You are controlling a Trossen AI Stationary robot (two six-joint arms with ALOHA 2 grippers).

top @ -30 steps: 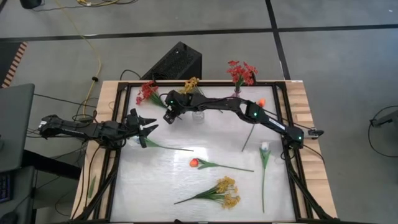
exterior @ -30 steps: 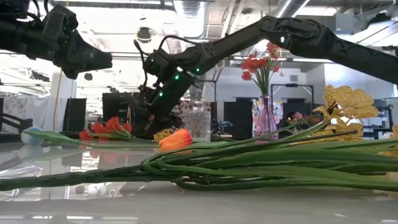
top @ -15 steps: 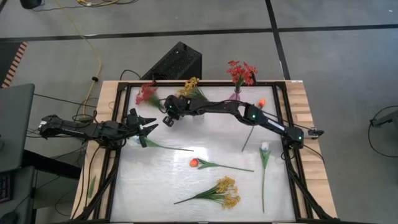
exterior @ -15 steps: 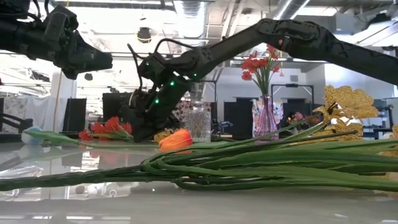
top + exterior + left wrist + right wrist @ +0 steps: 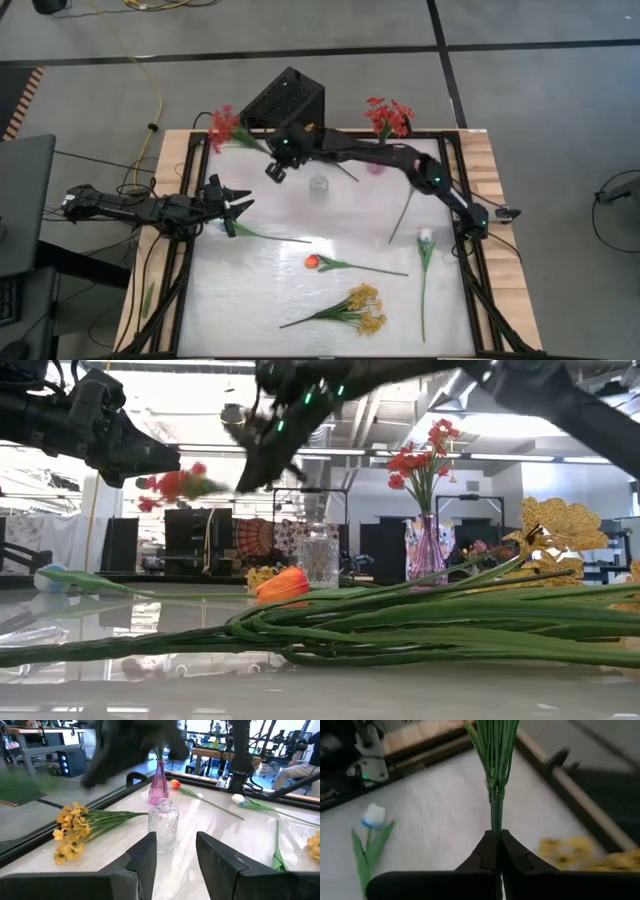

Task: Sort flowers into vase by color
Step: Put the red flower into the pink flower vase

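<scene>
Your right claw [image 5: 495, 851] pinches the red flowers' [image 5: 224, 126] stem, held above the counter's [image 5: 330, 225] far-left edge, blossoms blurred in the low view. Your left claw [image 5: 175, 851], fingers spread, hovers left.

red sprays [image 5: 224, 126] 2 | yellow sprays [image 5: 363, 308] 2 | orange tulips [image 5: 312, 261] 2 | white tulips [image 5: 426, 236] 2 | vases [image 5: 319, 186] 2

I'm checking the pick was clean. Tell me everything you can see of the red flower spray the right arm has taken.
The red flower spray is a cluster of red blossoms on a bundle of thin green stems, plastic-looking. The right gripper has its jaws shut on the stems below where they fan out. The spray is lifted clear of the table, lying tilted, with its blossoms out past the table's far left corner. Nothing else touches it. In the low view it shows blurred, high up beside the arm.
</scene>
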